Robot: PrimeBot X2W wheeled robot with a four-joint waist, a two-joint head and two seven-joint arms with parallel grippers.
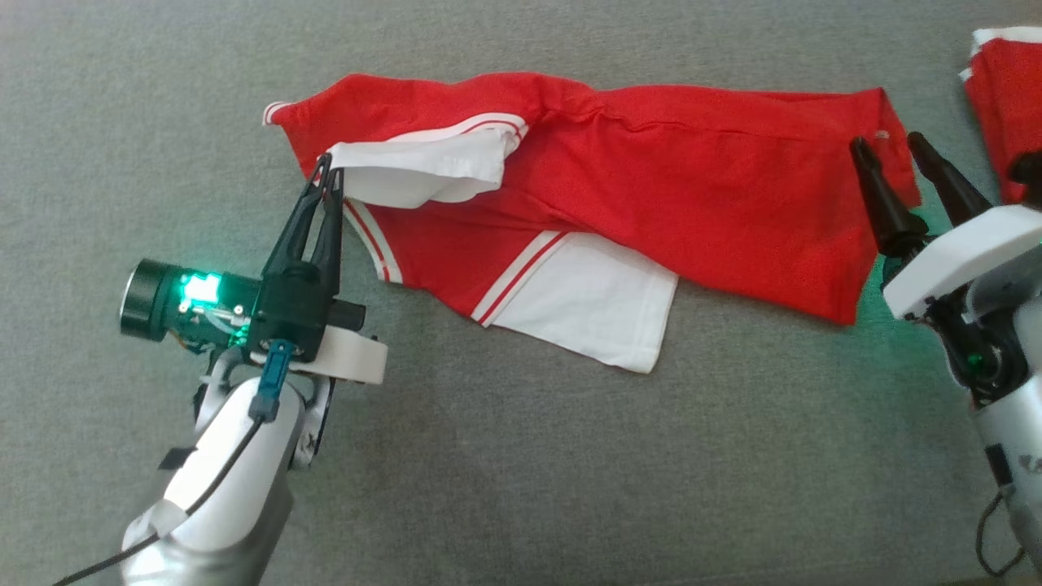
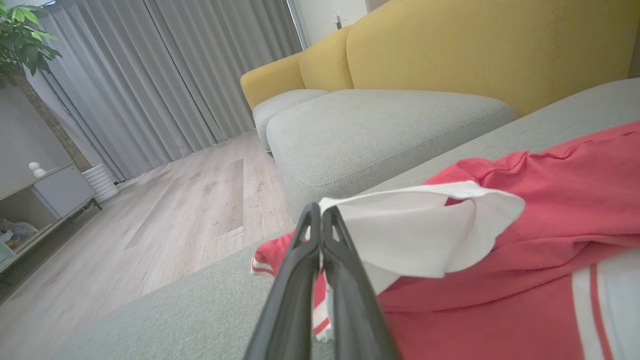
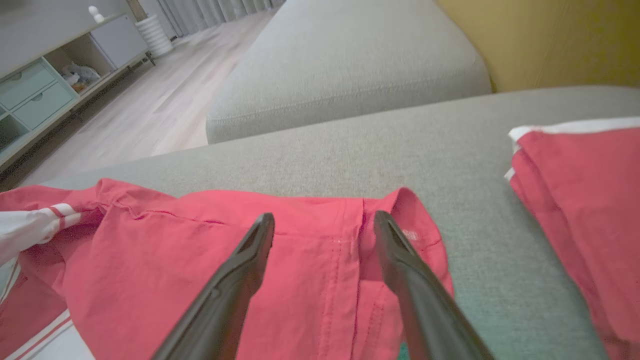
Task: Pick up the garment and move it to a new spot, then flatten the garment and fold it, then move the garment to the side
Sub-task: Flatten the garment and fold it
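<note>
"Head view first: where does the red fabric garment [image 1: 651,187] with white sleeves and striped trim lie?"

"Spread lengthwise across the grey woven sofa seat [image 1: 488,472], reaching from one gripper to the other. The sleeve end is at the robot's left and the hem end at its right."

"How does the left gripper [image 1: 327,167] stand to it?"

"Its two dark fingers are pressed together on the edge of the upper white sleeve [image 2: 425,235]. In the left wrist view the corner of that sleeve sits right at the tips. The cloth curls up off the red body just beyond them."

"And the right gripper [image 3: 324,222]?"

"Its fingers are spread wide. In the right wrist view the tips hang over the hem end, one on either side of a stitched seam. The red cloth runs under both. I cannot tell whether they touch it."

"Now the counts."

"Two grippers, each with two fingers. One garment is spread out, and it has two white sleeves. One sleeve is pinched. The lower white sleeve [image 1: 594,301] lies flat on the side of the garment nearer the robot."

"Anything else red?"

"One folded red pile with a white edge [image 1: 1005,98] lies on the same seat. It is past the right gripper and apart from the garment. I cannot tell how many pieces are in it. Behind the seat, the left wrist view shows two yellow back cushions [image 2: 475,50] side by side."
</note>
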